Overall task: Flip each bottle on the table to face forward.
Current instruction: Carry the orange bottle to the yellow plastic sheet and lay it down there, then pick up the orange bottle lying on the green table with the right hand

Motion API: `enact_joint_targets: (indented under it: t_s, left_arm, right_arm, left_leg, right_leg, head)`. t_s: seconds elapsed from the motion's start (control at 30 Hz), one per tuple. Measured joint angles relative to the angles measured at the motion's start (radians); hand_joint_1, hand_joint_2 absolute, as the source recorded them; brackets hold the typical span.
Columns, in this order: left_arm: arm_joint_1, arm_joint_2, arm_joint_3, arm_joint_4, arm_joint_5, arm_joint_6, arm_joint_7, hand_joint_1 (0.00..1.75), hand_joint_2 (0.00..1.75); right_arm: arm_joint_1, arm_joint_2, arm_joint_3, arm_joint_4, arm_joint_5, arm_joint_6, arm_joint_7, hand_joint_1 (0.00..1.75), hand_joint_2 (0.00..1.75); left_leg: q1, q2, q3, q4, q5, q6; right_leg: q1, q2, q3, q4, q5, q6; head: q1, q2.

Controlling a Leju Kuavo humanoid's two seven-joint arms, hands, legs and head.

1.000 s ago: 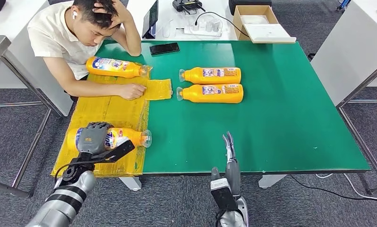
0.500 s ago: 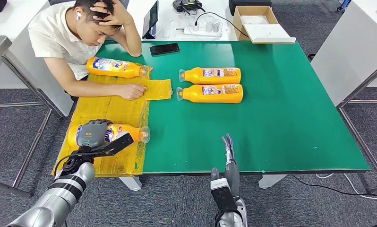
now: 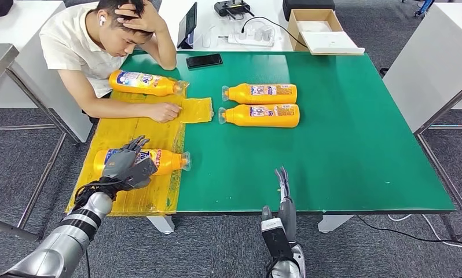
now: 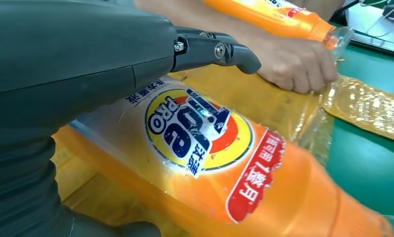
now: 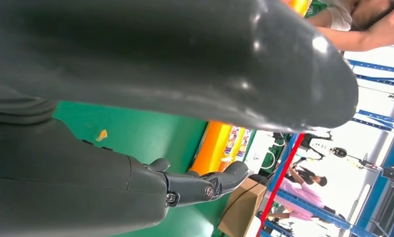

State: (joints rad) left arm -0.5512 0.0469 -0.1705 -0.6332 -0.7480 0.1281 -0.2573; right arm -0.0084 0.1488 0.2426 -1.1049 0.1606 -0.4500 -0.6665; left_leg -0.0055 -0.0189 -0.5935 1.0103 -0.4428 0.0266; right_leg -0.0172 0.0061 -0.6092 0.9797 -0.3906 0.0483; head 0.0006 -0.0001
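An orange bottle (image 3: 162, 161) lies on its side on the yellow sheet (image 3: 133, 130) at the near left, cap to the right. Up close, the bottle (image 4: 224, 163) has its round front logo facing up. My left hand (image 3: 126, 164) is over the bottle's base end with its fingers (image 4: 215, 49) spread and lifted off it. A second bottle (image 3: 145, 83) lies at the sheet's far end. Two more bottles (image 3: 260, 92) (image 3: 262, 114) lie side by side mid-table, small labels up. My right hand (image 3: 283, 191) is at the table's front edge, fingers straight, holding nothing.
A person sits at the far left corner, one hand (image 3: 162, 112) resting on the yellow sheet. A phone (image 3: 204, 60) lies on the green table (image 3: 344, 145) at its far edge. Beyond it stand a tablet (image 3: 187, 24) and a cardboard box (image 3: 318, 23).
My left hand gripped the near bottle with curled fingers; now the fingers are spread and raised. The bottle has rolled and shifted slightly away. The right hand has barely moved.
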Motion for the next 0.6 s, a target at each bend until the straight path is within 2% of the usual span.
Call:
enact_joint_targets:
  t_s: [0.4, 0.5, 0.6]
  left_arm:
    - [0.038, -0.001, 0.001, -0.045, 0.113, -0.025, -0.07, 0.0, 1.75]
    - [0.089, -0.013, 0.002, -0.112, 0.188, 0.01, -0.145, 0.0, 1.75]
    - [0.178, -0.05, 0.005, -0.244, 0.278, 0.109, -0.26, 0.0, 1.75]
  right_arm:
    - [-0.005, -0.006, -0.006, 0.009, 0.002, 0.005, 0.0, 0.0, 0.0]
    - [-0.004, -0.01, -0.007, 0.01, 0.003, 0.003, 0.0, 0.0, 0.0]
    - [0.004, -0.014, -0.008, 0.01, 0.004, 0.0, 0.0, 0.0, 0.0]
  left_leg:
    - [0.0, 0.0, 0.002, 0.0, 0.0, 0.0]
    - [0.0, 0.002, 0.001, 0.0, 0.0, 0.0]
    - [0.0, 0.002, -0.001, 0.0, 0.0, 0.0]
  right_leg:
    - [0.0, 0.0, 0.001, 0.0, 0.0, 0.0]
    - [0.0, 0.0, 0.0, 0.0, 0.0, 0.0]
    - [0.0, 0.0, -0.002, 0.0, 0.0, 0.0]
  head:
    - [0.0, 0.0]
    - [0.0, 0.0]
    - [0.0, 0.0]
